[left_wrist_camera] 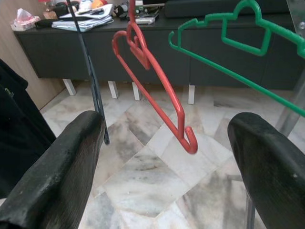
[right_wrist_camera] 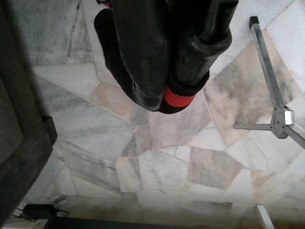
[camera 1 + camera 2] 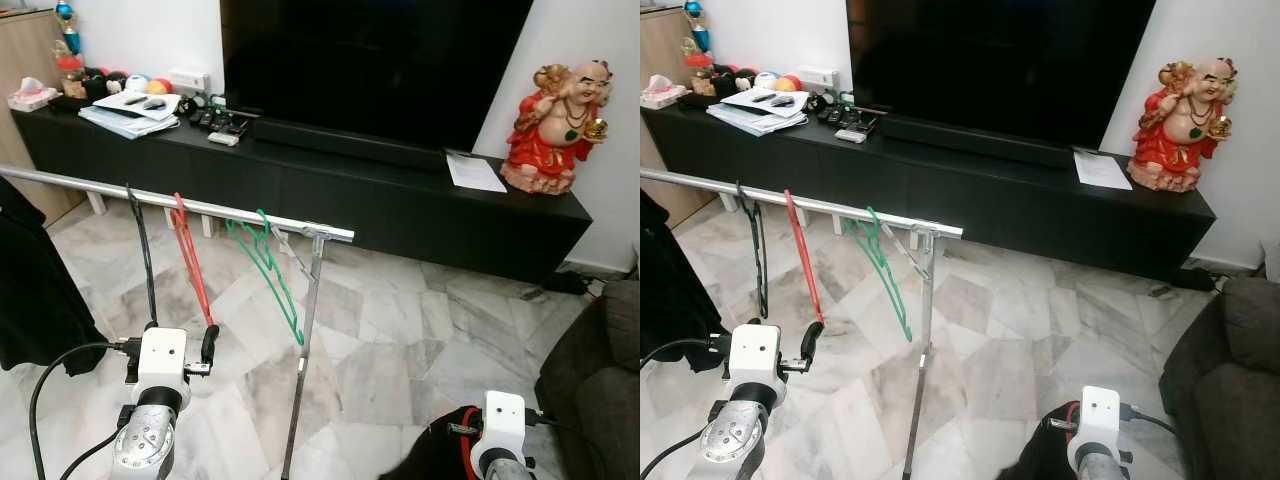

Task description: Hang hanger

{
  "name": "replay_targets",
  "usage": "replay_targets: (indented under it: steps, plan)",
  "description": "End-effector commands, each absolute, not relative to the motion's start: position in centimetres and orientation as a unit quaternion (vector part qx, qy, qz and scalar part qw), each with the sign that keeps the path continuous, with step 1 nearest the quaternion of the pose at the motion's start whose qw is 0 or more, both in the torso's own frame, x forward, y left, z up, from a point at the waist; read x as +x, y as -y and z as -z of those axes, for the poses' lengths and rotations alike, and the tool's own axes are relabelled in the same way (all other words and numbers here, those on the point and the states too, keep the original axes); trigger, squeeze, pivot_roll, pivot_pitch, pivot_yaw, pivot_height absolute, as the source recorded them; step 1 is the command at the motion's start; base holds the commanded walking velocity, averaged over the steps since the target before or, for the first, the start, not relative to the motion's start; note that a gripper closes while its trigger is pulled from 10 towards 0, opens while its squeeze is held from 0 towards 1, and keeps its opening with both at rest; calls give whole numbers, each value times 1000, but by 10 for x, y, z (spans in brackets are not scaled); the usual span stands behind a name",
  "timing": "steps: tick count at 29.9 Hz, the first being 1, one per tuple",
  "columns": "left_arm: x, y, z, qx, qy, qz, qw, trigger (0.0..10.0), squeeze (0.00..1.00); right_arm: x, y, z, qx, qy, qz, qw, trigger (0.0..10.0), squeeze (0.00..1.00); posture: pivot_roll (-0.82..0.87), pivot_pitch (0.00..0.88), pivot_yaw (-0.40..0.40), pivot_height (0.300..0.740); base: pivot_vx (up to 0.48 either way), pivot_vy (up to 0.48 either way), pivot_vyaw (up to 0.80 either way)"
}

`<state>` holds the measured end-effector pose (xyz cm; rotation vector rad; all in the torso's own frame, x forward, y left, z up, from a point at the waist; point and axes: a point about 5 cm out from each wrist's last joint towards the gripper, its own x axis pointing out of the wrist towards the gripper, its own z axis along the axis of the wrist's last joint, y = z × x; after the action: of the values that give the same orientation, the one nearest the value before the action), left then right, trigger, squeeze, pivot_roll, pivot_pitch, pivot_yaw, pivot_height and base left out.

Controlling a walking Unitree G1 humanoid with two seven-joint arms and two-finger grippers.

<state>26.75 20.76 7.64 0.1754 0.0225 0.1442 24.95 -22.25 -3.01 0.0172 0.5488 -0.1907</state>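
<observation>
The red hanger (image 3: pixel 190 262) hangs on the rail (image 3: pixel 180 203) between black (image 3: pixel 143 255) and green (image 3: pixel 268 265) hangers. The left end effector (image 1: pixel 167 157) gapes open below it; the right end effector (image 2: pixel 164 93) is closed on black cloth (image 2: pixel 174 98).

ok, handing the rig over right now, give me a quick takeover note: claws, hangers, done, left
Left claw: open, holding nothing, below the rail, facing the lower end of the red hanger.
Right claw: shut on a black garment with a red cuff, held low over the marble floor.
On the rail: black hanger, red hanger and green hanger, all hooked on and hanging bare. A dark garment hangs further along, to the robot's left.
Done: three hangers are up on the rail.
Left: probably dealing with the garment in the right claw; I can't tell from here whether it has a hanger in it.
</observation>
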Motion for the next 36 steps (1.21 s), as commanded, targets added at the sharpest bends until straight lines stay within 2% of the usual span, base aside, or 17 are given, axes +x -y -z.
replay_targets:
  steps: [1, 17, 22, 26, 31, 36]
  plan:
    - [272, -204, -84, 91, 2, -66, 994, 10000, 0, 254, 225, 26, 10, -263, 96, 960, 10000, 0, 101, 0, -96, 740, 307, 0, 0]
    - [276, -205, -90, 97, 12, -67, 993, 10000, 0, 255, 220, 25, 5, -255, 69, 964, 10000, 0, 106, 0, -87, 740, 342, 0, 0]
    - [279, -202, -92, 92, 15, -59, 994, 10000, 0, 256, 221, 25, 11, -254, 73, 964, 10000, 0, 101, 0, -87, 740, 354, 0, 625]
    - [280, -199, -92, 88, 16, -51, 995, 10000, 0, 255, 223, 24, 16, -253, 82, 964, 10000, 0, 96, 0, -85, 740, 343, 0, 0]
    - [280, -194, -90, 86, 7, -27, 996, 10000, 0, 252, 224, 27, 15, -259, 85, 962, 10000, 0, 99, 0, -86, 740, 0, 0, 0]
    - [278, -180, -91, 78, 9, 32, 996, 10000, 0, 252, 225, 27, 16, -260, 88, 962, 10000, 0, 103, 0, -89, 740, 0, 0, 0]
